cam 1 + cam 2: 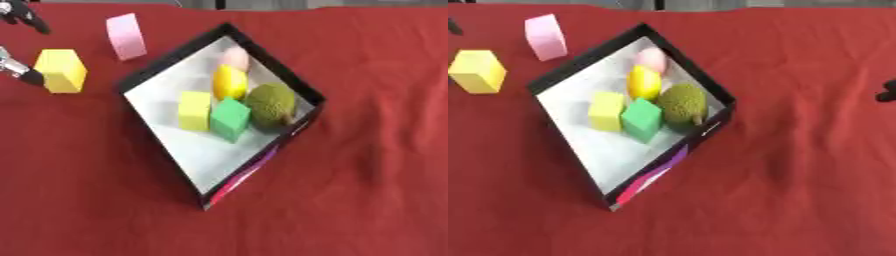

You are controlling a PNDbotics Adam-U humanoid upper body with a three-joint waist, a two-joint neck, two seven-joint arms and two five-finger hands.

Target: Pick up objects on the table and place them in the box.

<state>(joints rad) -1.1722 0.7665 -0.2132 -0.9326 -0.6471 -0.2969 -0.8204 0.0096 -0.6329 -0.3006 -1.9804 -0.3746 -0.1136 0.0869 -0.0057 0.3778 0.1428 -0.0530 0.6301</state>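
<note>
Red cloth [367, 190], soft and faintly creased, covers the whole table. On it sits a shallow box [297, 85] with thin black walls and a pale, smooth floor, turned so one corner points toward the camera; a strip of pink and purple print shows on its near outer wall.

Inside, toward the far right of the floor, five things cluster together — a green foam cube [230, 119] nearest, a pale yellow foam block [194, 110] just left of it, and a rough, bumpy olive-green fruit [271, 106] with a short stem on the right. Behind them stands a smooth, glossy yellow lemon-like fruit [229, 82], and farther back a pinkish rounded thing [235, 58], partly hidden.

Outside the box, on the cloth to its far left, lie a yellow foam cube [61, 71] and, beyond it, a pink foam block [126, 36] standing upright.

The left hand [19, 70] shows only as black and silver fingertips at the left edge, just beside the yellow foam cube; whether it touches or holds anything I cannot tell. A dark bit of the right hand [886, 91] shows at the right edge — its fingers cannot be made out.
</note>
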